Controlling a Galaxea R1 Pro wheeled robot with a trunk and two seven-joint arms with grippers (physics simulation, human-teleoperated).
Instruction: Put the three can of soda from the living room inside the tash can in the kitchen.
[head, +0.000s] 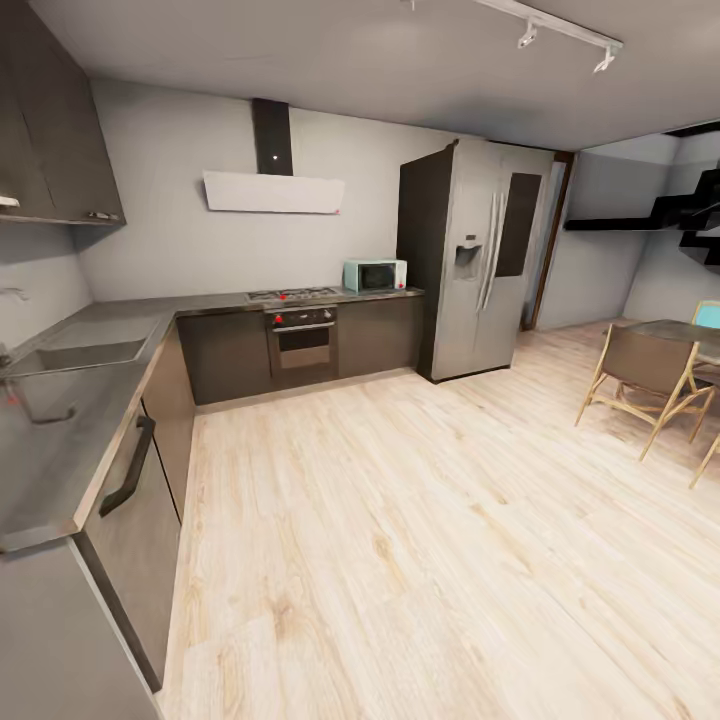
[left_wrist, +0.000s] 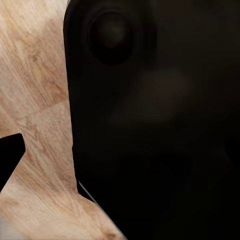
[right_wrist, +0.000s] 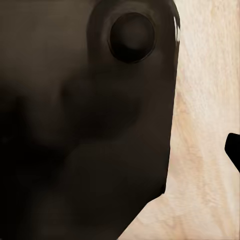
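Running along the left wall, the kitchen counter (head: 60, 440) ends at a sharp near corner; oven (head: 303, 345), microwave (head: 374, 275) and fridge (head: 480, 270) line the back. Bare plank floor (head: 420, 540) spreads rightward to a chair (head: 645, 375). Whether either gripper is open cannot be told.

Kitchen (head: 300, 340): dark cabinets, steel fridge, teal microwave.
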